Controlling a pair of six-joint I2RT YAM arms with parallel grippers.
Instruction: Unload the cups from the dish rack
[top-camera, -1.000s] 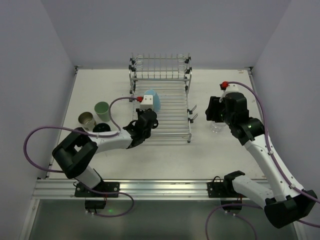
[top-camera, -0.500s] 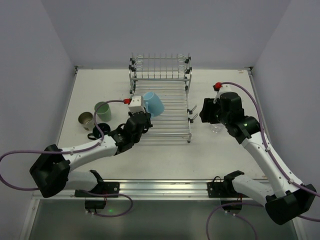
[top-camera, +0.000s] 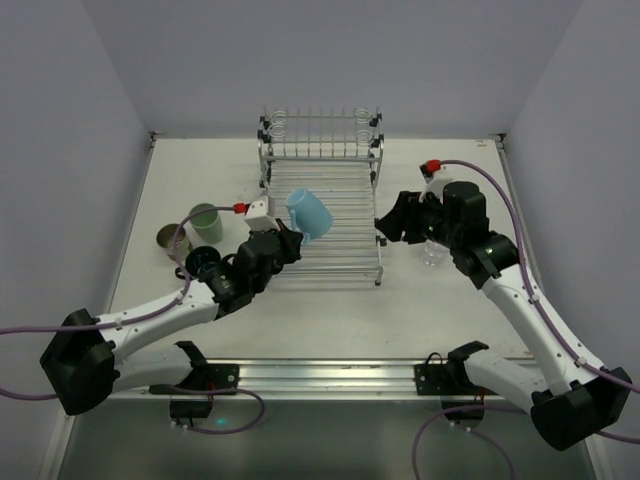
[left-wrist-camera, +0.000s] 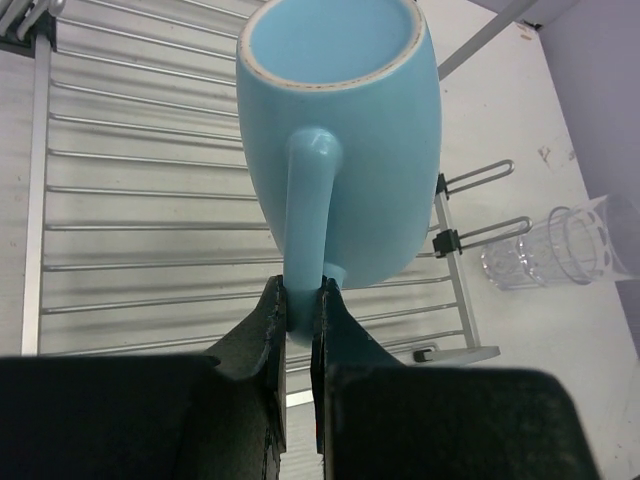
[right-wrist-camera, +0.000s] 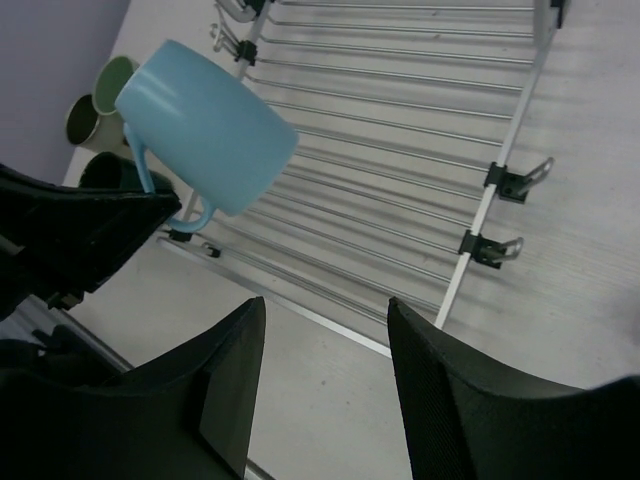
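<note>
Hold: left gripper (left-wrist-camera: 297, 300) pinched on handle of light blue cup (left-wrist-camera: 340, 150) | Change: cup raised off dish rack (top-camera: 345, 215) within the last second, held tilted above its left side | right gripper (right-wrist-camera: 325, 305) spread, empty, brought nearer | no other cup seen on rack.

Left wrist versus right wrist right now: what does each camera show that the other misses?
Left wrist only: the clear tumblers on the table beside the dish rack. Right wrist only: the pale green cup and the metallic cup past the rack's corner, plus the right gripper, open and empty. Both: the light blue mug, held above the rack with its handle pinched in the left gripper.
</note>
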